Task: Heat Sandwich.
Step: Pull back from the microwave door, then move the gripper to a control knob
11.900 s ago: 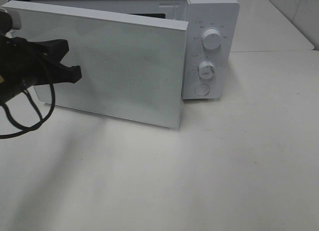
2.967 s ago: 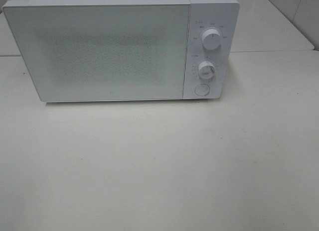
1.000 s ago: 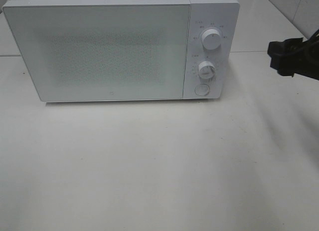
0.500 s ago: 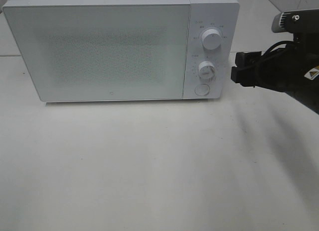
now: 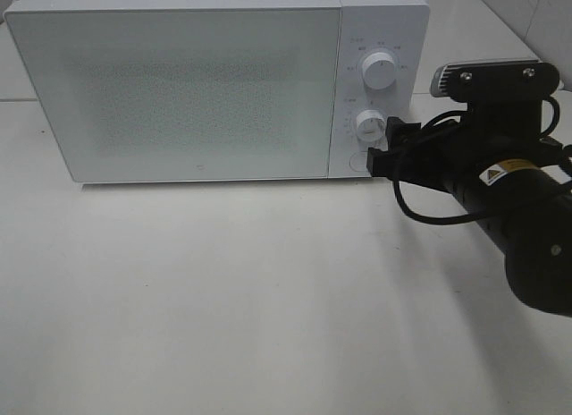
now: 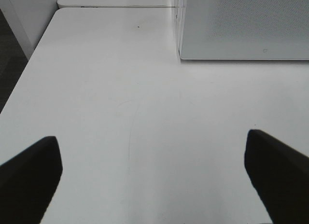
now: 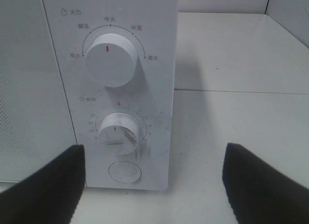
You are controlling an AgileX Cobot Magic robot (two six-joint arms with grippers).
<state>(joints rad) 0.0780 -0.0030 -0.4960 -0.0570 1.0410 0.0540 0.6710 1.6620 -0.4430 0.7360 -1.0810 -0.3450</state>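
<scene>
Sandwich unseen; left jaws and right jaws open, empty, the latter facing the centre-right lower knob [image 5: 370, 125], probably stiff: pinch its rim

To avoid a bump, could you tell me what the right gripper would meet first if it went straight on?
Probably the microwave's control panel, around its lower dial or round button; depth is unclear.

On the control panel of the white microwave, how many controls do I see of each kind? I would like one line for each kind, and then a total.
Knobs: 2, the upper knob and the lower knob
Buttons: 1, the round push button under the lower knob
Total: 3
</scene>
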